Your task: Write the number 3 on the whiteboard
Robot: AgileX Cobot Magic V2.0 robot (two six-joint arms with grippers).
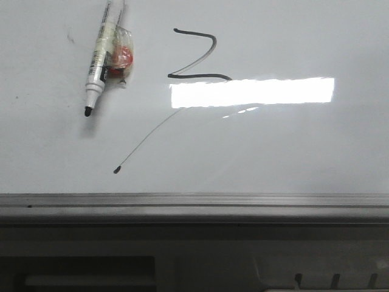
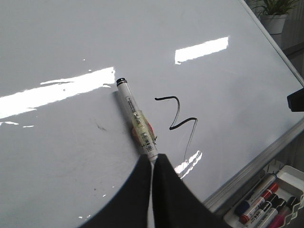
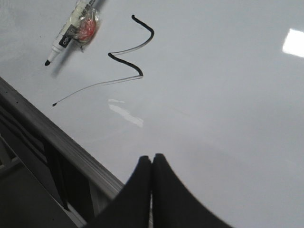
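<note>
With the white marker pen (image 2: pixel 137 121) lying on the board, the left gripper (image 2: pixel 153 159) has its two black fingers pressed narrowly together with nothing between them, and the pen's black tip points toward the fingers with its cap off. Some clear tape with a red patch is wrapped round the barrel's middle. The whiteboard (image 1: pixel 292 152) fills most of every view, glossy and white, with a bright rectangular light reflection (image 1: pixel 252 91) on it and a grey metal edge rail (image 1: pixel 194 204) along its near side. The number 3 (image 1: pixel 197 58) is drawn in black marker as a squiggle that reads more like a "2" or "Z": a hooked top stroke, a slant, then a flat base stroke that touches the upper edge of the reflection. From that base a thin faint tail runs down toward the edge rail and ends in a small dark dot. In the front view the pen lies just to the left of the number, tip apart from it and nearer the rail than the pen's taped middle. The right gripper (image 3: pixel 152 159) hangs over bare board, well apart from the number, its fingers closed flat against each other with nothing between them. Beyond the rail in the left wrist view, a tray (image 2: pixel 294 178) holds several spare markers (image 2: pixel 259 202)
</note>
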